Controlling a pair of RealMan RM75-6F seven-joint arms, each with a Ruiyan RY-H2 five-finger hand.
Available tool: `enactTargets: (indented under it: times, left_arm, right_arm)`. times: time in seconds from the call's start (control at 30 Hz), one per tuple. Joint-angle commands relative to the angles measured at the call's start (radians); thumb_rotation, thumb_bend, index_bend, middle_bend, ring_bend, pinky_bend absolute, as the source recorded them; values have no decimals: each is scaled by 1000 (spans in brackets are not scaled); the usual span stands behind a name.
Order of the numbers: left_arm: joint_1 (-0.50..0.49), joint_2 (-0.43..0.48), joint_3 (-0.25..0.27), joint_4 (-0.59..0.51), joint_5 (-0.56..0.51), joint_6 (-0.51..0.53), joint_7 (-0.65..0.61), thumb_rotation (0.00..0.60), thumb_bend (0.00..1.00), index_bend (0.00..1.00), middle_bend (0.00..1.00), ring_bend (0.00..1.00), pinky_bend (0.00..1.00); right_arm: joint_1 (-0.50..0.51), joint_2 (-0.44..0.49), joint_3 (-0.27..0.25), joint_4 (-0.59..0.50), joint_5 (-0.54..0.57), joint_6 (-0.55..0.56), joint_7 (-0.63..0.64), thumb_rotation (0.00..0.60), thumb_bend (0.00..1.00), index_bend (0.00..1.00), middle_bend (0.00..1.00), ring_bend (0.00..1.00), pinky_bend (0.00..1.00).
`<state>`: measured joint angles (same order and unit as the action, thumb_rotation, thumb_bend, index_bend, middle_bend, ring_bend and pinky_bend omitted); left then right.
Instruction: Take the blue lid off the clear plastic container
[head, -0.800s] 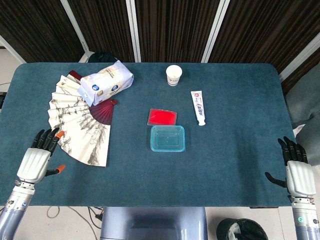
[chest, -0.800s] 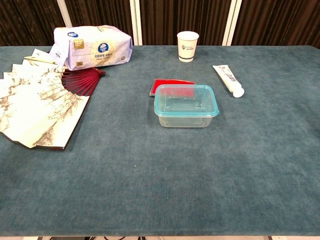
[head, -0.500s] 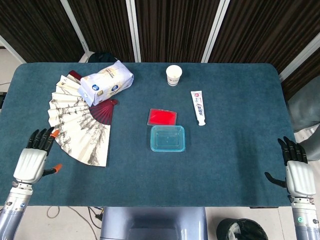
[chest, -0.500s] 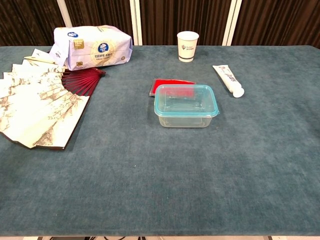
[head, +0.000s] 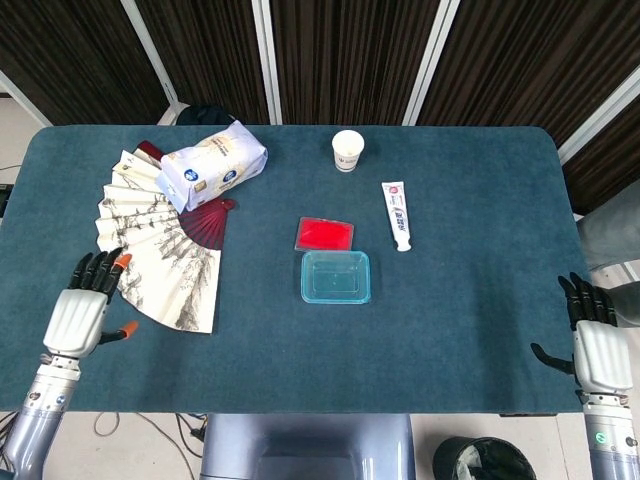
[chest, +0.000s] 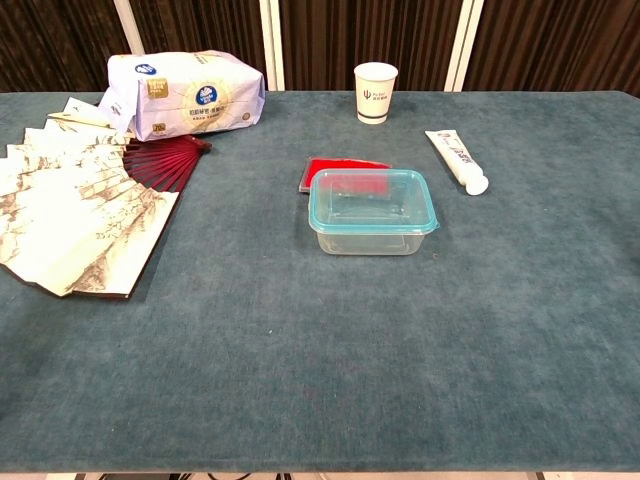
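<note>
A clear plastic container (head: 335, 277) (chest: 373, 214) with a translucent blue lid (chest: 372, 194) closed on top stands near the middle of the table. My left hand (head: 82, 305) hovers at the table's near left edge, by the paper fan, fingers apart and holding nothing. Far off at the near right corner, my right hand (head: 597, 345) is likewise open and empty. Both hands are well away from the container, and the chest view shows neither of them.
A red flat card (head: 324, 234) lies just behind the container. An open paper fan (head: 160, 245) and a tissue pack (head: 214, 165) fill the left side. A white paper cup (head: 347, 150) and a toothpaste tube (head: 397, 214) lie at the back right.
My left hand has shifted slightly right and forward beside the fan. The right hand has stayed where it was. The container has not moved.
</note>
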<state>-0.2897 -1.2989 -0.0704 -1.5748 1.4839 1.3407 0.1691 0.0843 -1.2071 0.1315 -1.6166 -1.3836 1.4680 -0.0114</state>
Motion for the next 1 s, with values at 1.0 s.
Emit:
enactTargets:
  times: [1.0]
  left_arm:
    - [-721, -406, -316, -95, -994, -324, 625, 600, 0, 0, 0, 0, 0]
  right_arm:
    - [12, 1, 13, -32, 54, -51, 30, 600, 244, 0, 0, 0, 0]
